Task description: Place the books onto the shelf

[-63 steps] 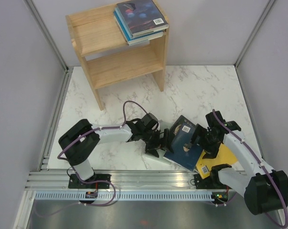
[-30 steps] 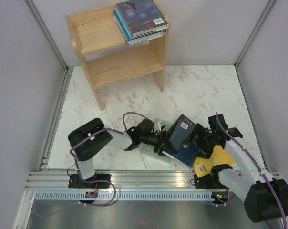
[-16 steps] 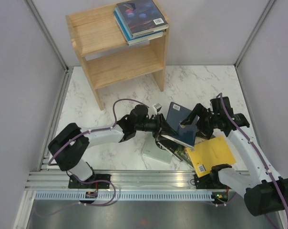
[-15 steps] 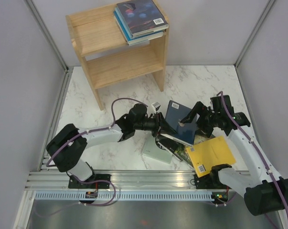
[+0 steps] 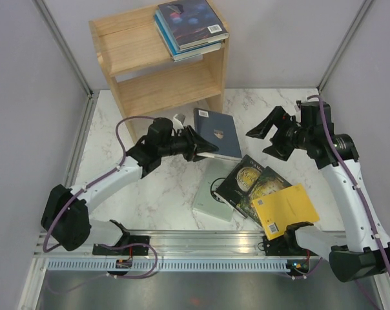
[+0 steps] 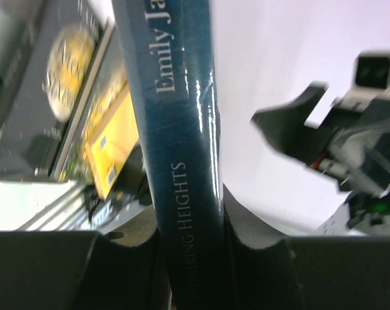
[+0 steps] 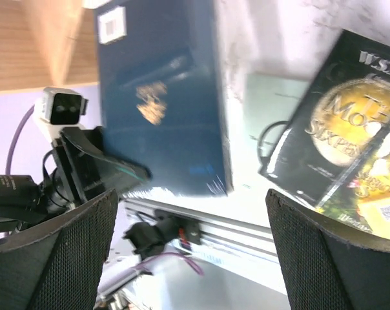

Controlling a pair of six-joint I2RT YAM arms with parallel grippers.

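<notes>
Transport step in hand. The left tool gripped the navy book by its spine at mid-frame, just below the shelf. The right tool stood wide and empty. Next move, as judged: close the right tool on the book, then release the left.

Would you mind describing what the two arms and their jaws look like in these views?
Both the left arm and the right arm have white link shells joined by bulky black joint housings. A purple cable runs along each. The jaws are black and wedge-shaped; the right pair shows a fine mesh texture on its inner faces. A small white camera block sits at the left wrist.
</notes>
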